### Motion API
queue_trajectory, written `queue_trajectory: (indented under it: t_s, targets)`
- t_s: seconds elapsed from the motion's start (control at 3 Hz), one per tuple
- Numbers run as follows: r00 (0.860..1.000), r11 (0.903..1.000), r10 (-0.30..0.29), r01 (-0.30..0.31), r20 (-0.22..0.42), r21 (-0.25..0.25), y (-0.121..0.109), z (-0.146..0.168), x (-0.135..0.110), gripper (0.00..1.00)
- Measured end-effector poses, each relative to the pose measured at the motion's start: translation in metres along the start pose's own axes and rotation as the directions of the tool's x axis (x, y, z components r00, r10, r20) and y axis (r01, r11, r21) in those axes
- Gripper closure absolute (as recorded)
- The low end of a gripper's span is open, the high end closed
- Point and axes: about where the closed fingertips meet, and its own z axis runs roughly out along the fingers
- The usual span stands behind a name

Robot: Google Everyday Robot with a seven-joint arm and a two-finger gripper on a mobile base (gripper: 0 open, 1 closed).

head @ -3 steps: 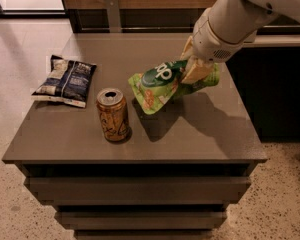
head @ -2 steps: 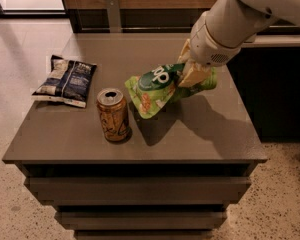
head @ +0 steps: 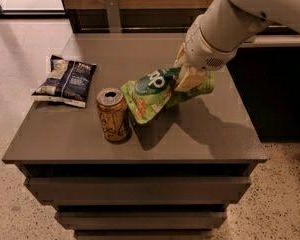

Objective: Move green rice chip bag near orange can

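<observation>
Plainly the pincer grips the middle of the bag, whose long axis runs from it toward the can, just beside one free end.

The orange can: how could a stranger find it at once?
On the grey table, look near the front edge, left of the green rice chip bag in the pincer. The orange can is the only upright, round thing there.

We see dim, soft overhead light. The hand, over the counter right of middle, clamps the green rice chip bag, which casts a dark shadow below. Glare whitens the far-left floor.
</observation>
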Motion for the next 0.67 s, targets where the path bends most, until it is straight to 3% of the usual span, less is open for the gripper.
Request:
queue_trajectory:
  t_s: [0.67]
  targets:
    - [1.000, 0.9999, 0.009, -0.009, -0.004, -0.014, 0.0051, 0.0009, -0.0013, 0.31]
